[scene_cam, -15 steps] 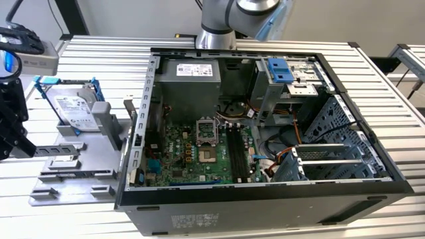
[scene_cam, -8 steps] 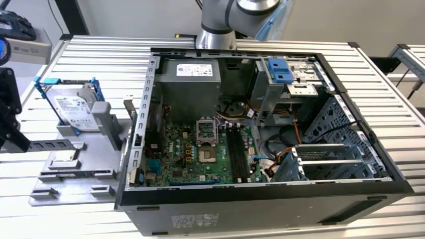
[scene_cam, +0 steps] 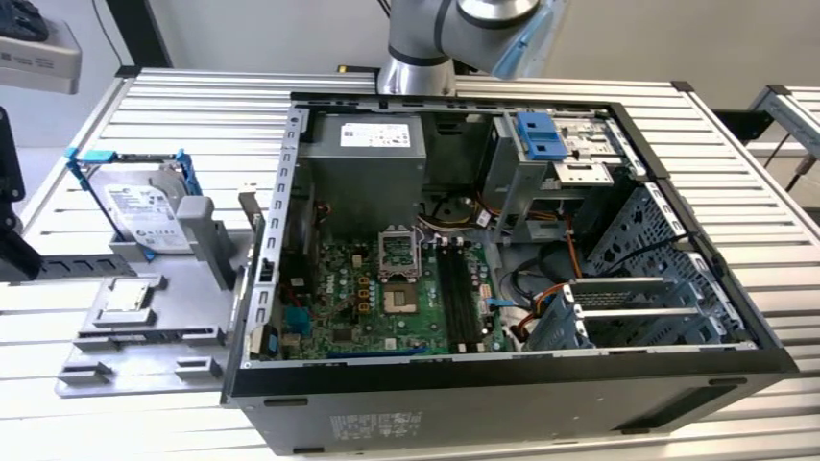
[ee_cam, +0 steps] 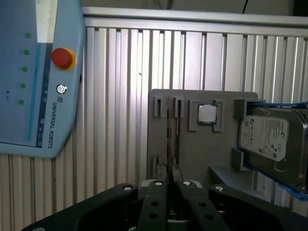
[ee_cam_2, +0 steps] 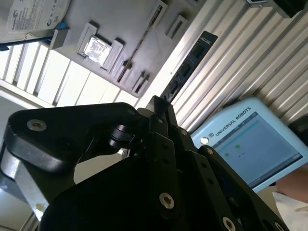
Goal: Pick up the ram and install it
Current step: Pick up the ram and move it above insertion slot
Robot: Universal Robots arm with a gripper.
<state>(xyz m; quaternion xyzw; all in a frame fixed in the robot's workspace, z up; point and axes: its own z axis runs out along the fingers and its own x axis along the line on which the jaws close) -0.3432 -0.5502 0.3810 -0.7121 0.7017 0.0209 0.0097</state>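
My gripper (ee_cam: 168, 186) is shut on the ram (ee_cam: 169, 139), a thin stick that juts out from between the black fingers (ee_cam: 155, 202) and shows edge-on in the first wrist view. In the second wrist view the ram (ee_cam_2: 190, 62) shows its dark face with chips, reaching away from the gripper (ee_cam_2: 161, 105). It hangs high above the grey fixture (ee_cam: 192, 149), over the fixture's narrow slot. The open computer case (scene_cam: 717, 360) lies on the table with its motherboard (scene_cam: 346, 288) and black memory slots (scene_cam: 458, 288) exposed. The arm (scene_cam: 429, 38) rises at the far edge.
On the fixture (scene_cam: 141, 336) sit a silver square chip (ee_cam: 207, 114) and a hard drive in a blue frame (ee_cam: 269, 139). A blue teach pendant (ee_cam: 38, 72) lies on the ribbed aluminium table (ee_cam: 120, 72). Cables, a drive cage (scene_cam: 640, 307) and a power supply (scene_cam: 365, 163) crowd the case.
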